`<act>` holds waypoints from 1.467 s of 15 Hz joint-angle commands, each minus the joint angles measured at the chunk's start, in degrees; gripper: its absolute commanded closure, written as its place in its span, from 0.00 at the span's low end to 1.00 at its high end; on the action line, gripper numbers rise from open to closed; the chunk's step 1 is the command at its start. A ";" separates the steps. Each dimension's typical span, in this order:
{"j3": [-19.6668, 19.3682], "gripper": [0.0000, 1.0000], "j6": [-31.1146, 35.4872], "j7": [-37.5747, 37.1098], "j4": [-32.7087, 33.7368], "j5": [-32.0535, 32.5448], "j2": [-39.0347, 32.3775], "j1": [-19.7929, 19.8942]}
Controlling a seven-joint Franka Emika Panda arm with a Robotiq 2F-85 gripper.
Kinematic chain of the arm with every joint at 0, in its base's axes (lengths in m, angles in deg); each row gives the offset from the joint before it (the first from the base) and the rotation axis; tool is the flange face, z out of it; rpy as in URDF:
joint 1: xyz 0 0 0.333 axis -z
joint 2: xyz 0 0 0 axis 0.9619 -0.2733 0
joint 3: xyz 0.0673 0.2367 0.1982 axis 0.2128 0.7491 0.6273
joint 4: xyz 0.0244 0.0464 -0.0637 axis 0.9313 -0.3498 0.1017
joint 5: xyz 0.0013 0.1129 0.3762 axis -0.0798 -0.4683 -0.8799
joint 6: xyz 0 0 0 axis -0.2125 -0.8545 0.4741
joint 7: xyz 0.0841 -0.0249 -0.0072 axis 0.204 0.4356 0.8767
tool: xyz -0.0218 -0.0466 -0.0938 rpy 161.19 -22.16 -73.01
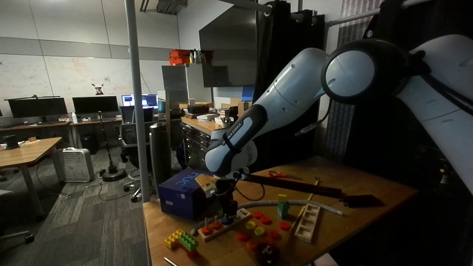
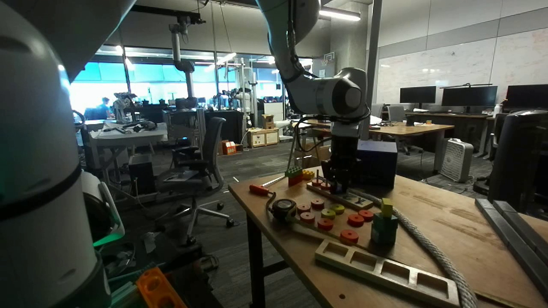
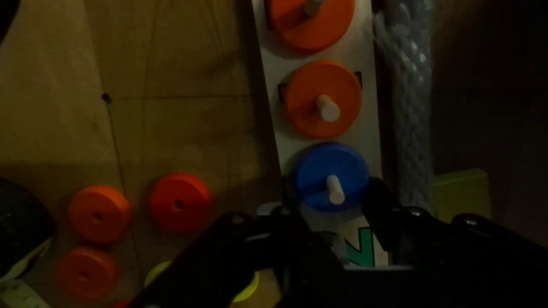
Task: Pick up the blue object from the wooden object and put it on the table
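The blue disc (image 3: 317, 164) sits around a pale peg on the wooden peg board (image 3: 369, 133), seen in the wrist view. My gripper (image 3: 332, 187) has a dark finger on each side of the disc, and both fingertips appear to touch its rim. The disc looks level with the board, with the peg sticking up through its hole. Two orange discs (image 3: 299, 92) sit on the neighbouring pegs. In both exterior views my gripper (image 1: 228, 215) (image 2: 338, 182) points down at the board (image 1: 223, 232) (image 2: 354, 200). The blue disc (image 1: 227, 221) shows just under the fingers.
Several loose red and yellow discs (image 1: 259, 231) lie on the table (image 2: 411, 201) beside the board. A grey rope (image 3: 411, 107) runs along its other side. A blue box (image 1: 181, 197), green and yellow blocks (image 2: 383, 229), a tape measure (image 2: 284, 208) and a wooden tray (image 2: 376, 267) stand nearby.
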State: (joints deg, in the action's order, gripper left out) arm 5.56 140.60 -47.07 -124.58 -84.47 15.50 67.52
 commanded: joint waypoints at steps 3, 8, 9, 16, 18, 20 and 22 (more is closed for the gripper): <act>-1.20 0.83 0.93 0.31 -2.65 0.30 3.49 -1.10; -1.78 0.83 0.96 -0.22 -4.21 1.37 6.67 -1.63; -1.94 0.83 1.06 -0.38 -4.79 1.75 7.69 -1.76; -0.73 0.83 1.17 1.08 -11.15 2.38 13.81 -1.69; 0.41 0.83 1.23 2.26 -13.25 1.75 15.14 -1.90; 1.70 0.83 1.37 3.44 -15.08 1.01 16.03 -2.15; 2.76 0.83 1.61 4.32 -16.65 0.38 16.52 -2.25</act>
State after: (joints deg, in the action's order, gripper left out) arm 7.25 140.60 -44.92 -136.98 -82.79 28.85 65.66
